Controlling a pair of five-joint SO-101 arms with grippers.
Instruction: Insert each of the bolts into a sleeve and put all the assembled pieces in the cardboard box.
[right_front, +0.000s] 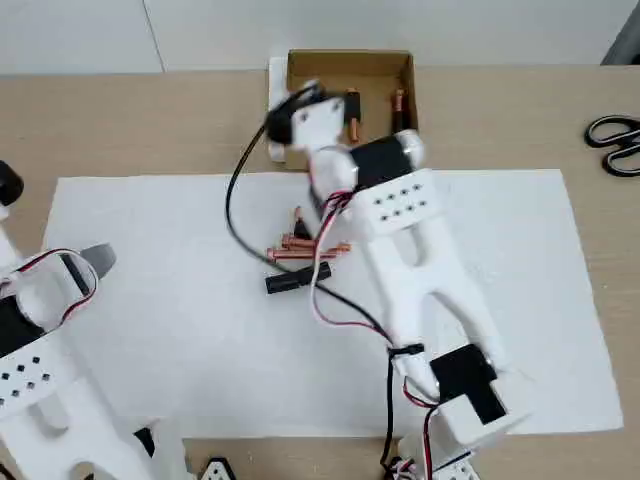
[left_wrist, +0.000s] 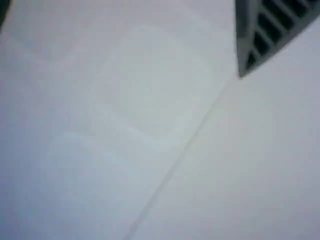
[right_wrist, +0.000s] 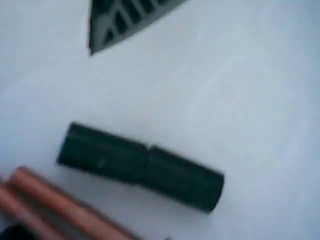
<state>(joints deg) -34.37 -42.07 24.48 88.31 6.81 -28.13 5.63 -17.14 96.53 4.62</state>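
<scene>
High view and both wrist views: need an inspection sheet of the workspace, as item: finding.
Surface: wooden table with a white paper sheet over its middle.
Job's things: the cardboard box at the sheet's far edge holds two assembled pieces. Loose bolts and black sleeves lie on the sheet beside the right arm.
Clutter: scissors on bare table, far right.
Grippers: right gripper appears at the box's left wall in the high view. Left gripper is over bare paper near the sheet's left edge. Open or shut: cannot tell for either.
Cables: a black cable loops over the sheet beside the bolts. Red and white wires run along the right arm.
Surroundings: a pale surface with a seam beyond the table's far edge, and something dark grey at the far right corner.
</scene>
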